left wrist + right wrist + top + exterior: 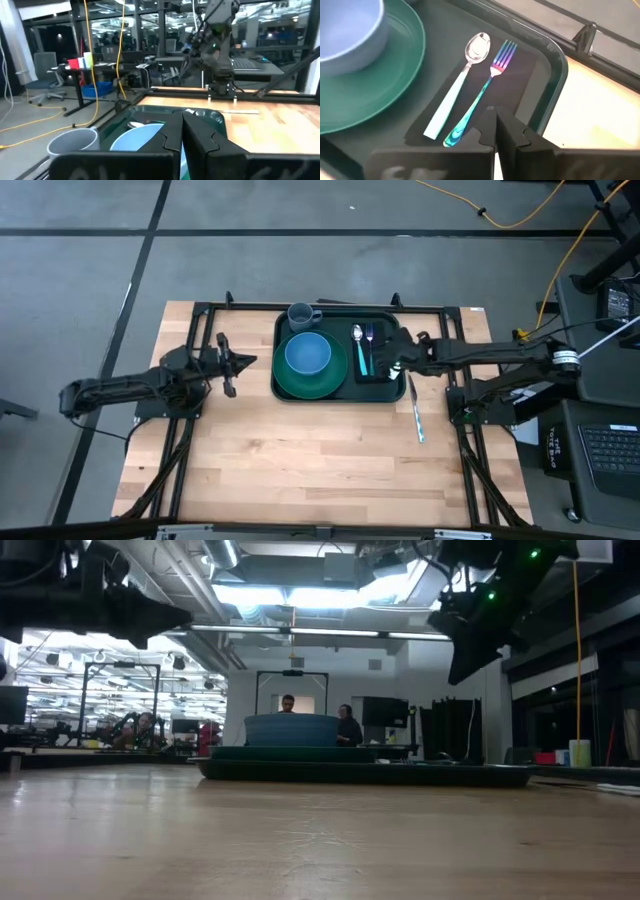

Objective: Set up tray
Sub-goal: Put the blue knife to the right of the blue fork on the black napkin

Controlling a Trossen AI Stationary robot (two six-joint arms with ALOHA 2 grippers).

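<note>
The dark green tray [283,350] lies flat at the table's far middle. On it sit a round green plate [300,383] with a blue bowl [307,354], a grey-blue mug [302,314] in its far left corner, and a black napkin [522,82] bearing a white-handled spoon [460,85] and an iridescent fork [485,95]. My right gripper [495,120] is shut and hovers above the napkin's near right part, by the tray's right rim [555,65]. The low view shows it raised well over the tray [360,772]. My left gripper [238,363] is shut and waits left of the tray, pointing at it.
A knife [414,408] lies on the bare wood just right of the tray, running toward the near edge. The wide near half of the table [300,470] is open wood. A black metal frame [200,310] borders the table's far and side edges.
</note>
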